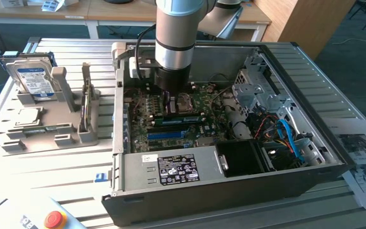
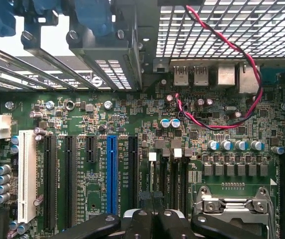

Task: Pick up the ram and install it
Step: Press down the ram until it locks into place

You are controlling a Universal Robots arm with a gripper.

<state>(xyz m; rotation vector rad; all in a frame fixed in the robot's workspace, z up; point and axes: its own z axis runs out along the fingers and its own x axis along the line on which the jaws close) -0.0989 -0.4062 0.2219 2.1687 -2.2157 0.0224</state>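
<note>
The ram [image 1: 86, 98] is a thin dark-green stick standing on edge in a memory slot on the motherboard, inside the computer case [image 1: 234, 191]. My gripper [image 1: 169, 110] reaches down inside the open case, just above the motherboard [image 1: 183, 131] and beside the processor socket [image 1: 186, 102]. In the wrist view its black fingers [image 2: 137, 221] are drawn together, so my gripper [image 2: 154, 219] is shut. They hang over the black memory slots [image 2: 169, 172], and I cannot see anything held between them.
The grey holder on the exterior view's left, outside the case, carries a silver hard drive [image 1: 34, 78] and a small square chip [image 1: 29, 114]. Inside the case are a power supply [image 1: 170, 169], a drive cage [image 1: 259, 90], blue cables [image 1: 288, 138] and a red-black wire [image 2: 232, 124]. A red button [image 1: 55, 219] sits at the table's front.
</note>
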